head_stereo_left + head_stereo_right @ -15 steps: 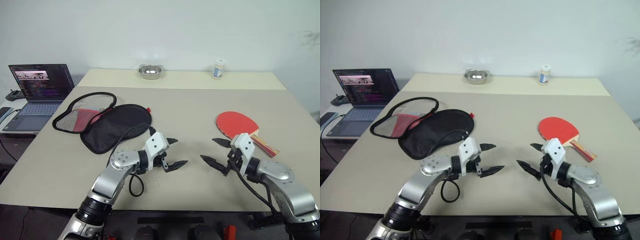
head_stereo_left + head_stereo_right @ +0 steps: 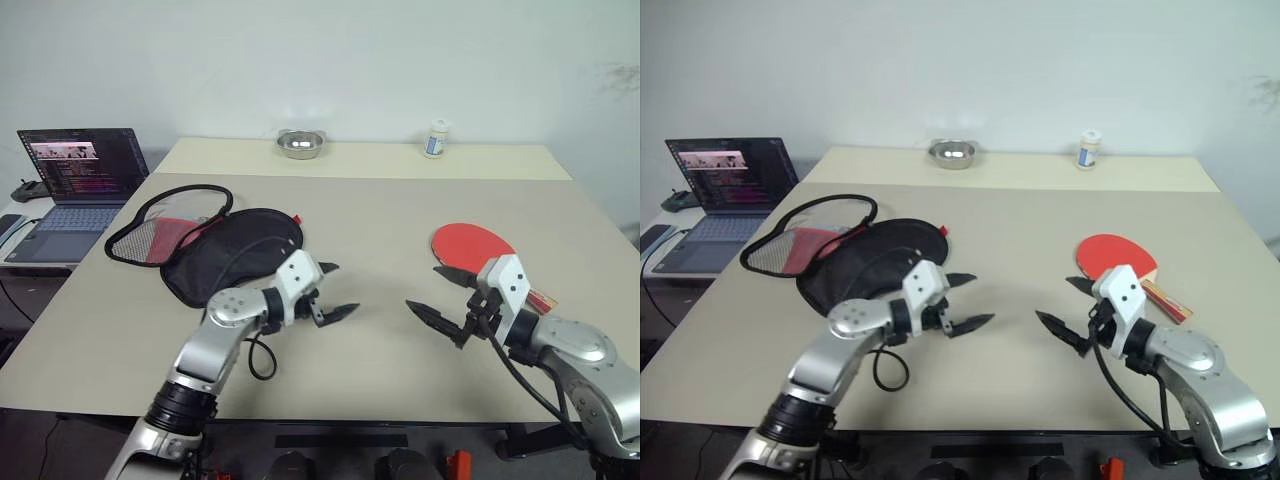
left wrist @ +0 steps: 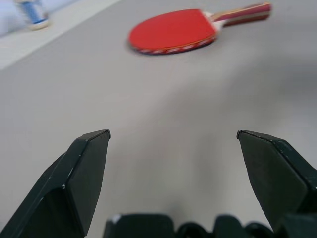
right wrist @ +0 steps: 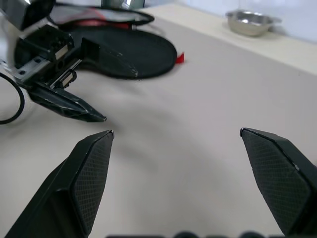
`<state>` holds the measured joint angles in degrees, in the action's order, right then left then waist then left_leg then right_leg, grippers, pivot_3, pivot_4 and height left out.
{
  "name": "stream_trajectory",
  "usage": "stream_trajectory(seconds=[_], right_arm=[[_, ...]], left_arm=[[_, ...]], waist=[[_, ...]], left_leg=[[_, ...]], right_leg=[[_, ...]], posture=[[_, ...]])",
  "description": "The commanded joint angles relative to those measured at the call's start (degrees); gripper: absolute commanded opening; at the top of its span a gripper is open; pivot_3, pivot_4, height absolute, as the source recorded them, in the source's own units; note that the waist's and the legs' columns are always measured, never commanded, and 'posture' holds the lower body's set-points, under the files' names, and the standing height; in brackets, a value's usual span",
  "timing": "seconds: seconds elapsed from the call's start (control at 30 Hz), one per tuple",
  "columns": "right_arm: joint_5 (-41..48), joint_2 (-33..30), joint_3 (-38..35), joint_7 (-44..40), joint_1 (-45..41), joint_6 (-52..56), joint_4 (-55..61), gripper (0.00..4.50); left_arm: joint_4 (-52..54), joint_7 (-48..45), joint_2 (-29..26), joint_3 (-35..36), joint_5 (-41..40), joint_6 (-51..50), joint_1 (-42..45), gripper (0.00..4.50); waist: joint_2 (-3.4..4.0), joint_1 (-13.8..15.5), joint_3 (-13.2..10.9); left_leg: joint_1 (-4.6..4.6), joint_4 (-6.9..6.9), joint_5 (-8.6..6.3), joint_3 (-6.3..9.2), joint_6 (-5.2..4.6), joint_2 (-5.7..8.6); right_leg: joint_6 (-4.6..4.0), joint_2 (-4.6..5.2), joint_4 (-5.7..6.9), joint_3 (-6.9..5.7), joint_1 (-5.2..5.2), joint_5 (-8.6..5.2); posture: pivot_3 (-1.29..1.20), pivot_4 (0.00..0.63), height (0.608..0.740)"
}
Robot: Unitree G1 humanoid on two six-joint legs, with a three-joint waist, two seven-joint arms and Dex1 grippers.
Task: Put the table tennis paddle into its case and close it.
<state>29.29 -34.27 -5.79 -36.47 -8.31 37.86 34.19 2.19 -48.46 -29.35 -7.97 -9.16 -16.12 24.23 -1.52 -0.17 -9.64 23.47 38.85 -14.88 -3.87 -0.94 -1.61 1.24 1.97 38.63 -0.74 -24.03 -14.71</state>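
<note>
The table tennis paddle (image 2: 470, 243) lies red face up on the right of the table, its striped handle pointing right and toward me. The case (image 2: 235, 252) lies unzipped on the left, black side nearest, with its red and mesh flap (image 2: 165, 228) folded out behind. My left gripper (image 2: 340, 290) hovers open just right of the case's near edge, nothing between its fingers. My right gripper (image 2: 425, 287) is open too, beside and just in front of the paddle, apart from it. The left wrist view looks across bare table at the paddle (image 3: 173, 29).
A laptop (image 2: 80, 175) sits open on a side surface to the left. A metal bowl (image 2: 300, 143) and a small white bottle (image 2: 436, 138) stand along the far edge of the table (image 2: 380, 210).
My left gripper has drawn a little forward and left, closer to the case. My right hand has shifted slightly right, toward the paddle. Both stay open.
</note>
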Motion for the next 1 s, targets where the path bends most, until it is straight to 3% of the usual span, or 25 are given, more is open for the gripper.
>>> stream_trajectory(seconds=[0.03, 0.5, 0.7, 1.0], right_arm=[[4.90, -1.88, -1.06, -1.91, -2.19, 2.37, 4.06, 4.49], [9.79, -5.89, 1.32, -4.31, -7.97, 5.10, 7.04, 4.49], [11.30, -7.89, 1.95, -5.19, -11.81, 6.21, 7.10, 4.49], [9.46, -7.93, 1.29, -4.47, -10.89, 3.77, 5.93, 4.49]], left_arm=[[-1.04, -1.62, -2.96, 3.20, -0.66, 2.25, 0.82, 4.50], [-23.80, -11.56, -15.52, 5.81, 1.22, 9.60, 7.42, 4.50], [-34.15, -12.26, -16.38, 5.52, 2.84, 11.90, 11.56, 4.50], [-46.08, -11.57, -16.09, 4.74, 5.81, 13.03, 15.79, 4.50]], waist=[[-0.05, 0.04, -0.03], [-0.38, 0.09, -0.23], [-0.48, 0.09, -0.29], [-0.53, 0.10, -0.31]], left_leg=[[0.00, -0.01, 0.00, 0.01, 0.00, -0.01], [0.12, -0.02, 0.00, 0.02, 0.00, 0.00], [0.14, -0.01, 0.00, 0.04, 0.00, 0.00], [0.33, 0.02, -0.01, 0.11, 0.00, 0.01]], right_leg=[[0.00, 0.00, -0.01, -0.02, 0.00, 0.00], [-0.17, 0.09, -0.08, -0.10, -0.06, 0.06], [-0.17, 0.12, -0.09, -0.14, -0.06, 0.06], [-0.30, 0.14, -0.11, -0.24, -0.15, 0.15]], posture=[[0.00, 0.150, 0.740], [0.00, 0.150, 0.740], [0.00, 0.150, 0.740], [0.00, 0.150, 0.740]])
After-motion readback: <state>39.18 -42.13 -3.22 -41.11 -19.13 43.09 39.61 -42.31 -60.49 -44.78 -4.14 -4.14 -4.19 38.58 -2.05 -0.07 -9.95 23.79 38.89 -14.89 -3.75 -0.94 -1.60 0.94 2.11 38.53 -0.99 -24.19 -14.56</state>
